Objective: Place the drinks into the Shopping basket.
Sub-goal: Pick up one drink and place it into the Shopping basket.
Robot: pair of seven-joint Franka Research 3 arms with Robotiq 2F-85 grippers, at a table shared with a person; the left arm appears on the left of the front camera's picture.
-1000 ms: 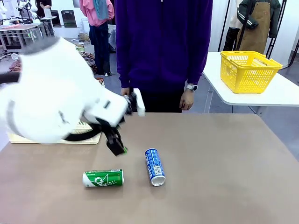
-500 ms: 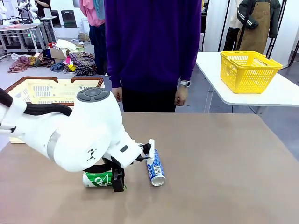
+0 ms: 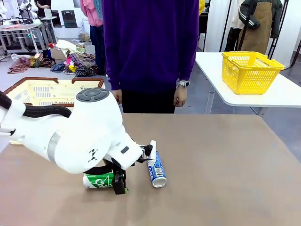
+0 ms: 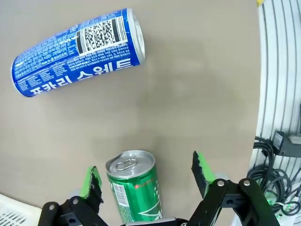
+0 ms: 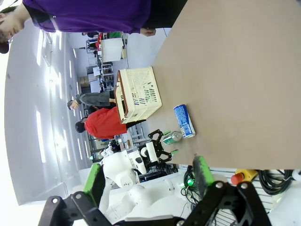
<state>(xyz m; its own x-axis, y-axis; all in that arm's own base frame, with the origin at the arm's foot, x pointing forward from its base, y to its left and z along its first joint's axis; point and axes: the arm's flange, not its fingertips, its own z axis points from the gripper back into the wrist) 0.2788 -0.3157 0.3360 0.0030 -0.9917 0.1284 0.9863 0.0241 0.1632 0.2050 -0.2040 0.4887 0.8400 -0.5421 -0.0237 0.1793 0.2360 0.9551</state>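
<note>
Nearest the table's (image 3: 211, 155) near edge, left of middle, the green can (image 3: 96, 181) lies on its side, and the left gripper's dark finger covers its right end. Of the left gripper (image 3: 120, 186) the front view gives little more than one dark fingertip with a green pad, down at the tabletop on the can's near side. The left wrist view settles it: the left gripper (image 4: 146, 172) has its jaws spread wide, one on each side of the green can (image 4: 134, 188). A gap shows on both sides, narrower at one pad, and the silver top with its pull tab faces towards the wrist camera. The can's lower part is lost behind the gripper's body at the picture's bottom edge. The arm reaches in from the left edge, folded over and pointing steeply down. Just beside it, towards the middle, the blue can (image 3: 155, 168) lies on its side, apart from the green one, its silver end towards the near edge. In the wrist view the blue can (image 4: 77, 52) shows white print and a code patch. The right gripper (image 5: 148, 172) is spread too, with nothing between its fingers, and looks along the table from beyond one edge. At the far left corner stands the Shopping basket (image 3: 61, 79), its near wall hidden by the arm. A person (image 3: 150, 47) stands past the far edge, arms hanging, head cut off.
</note>
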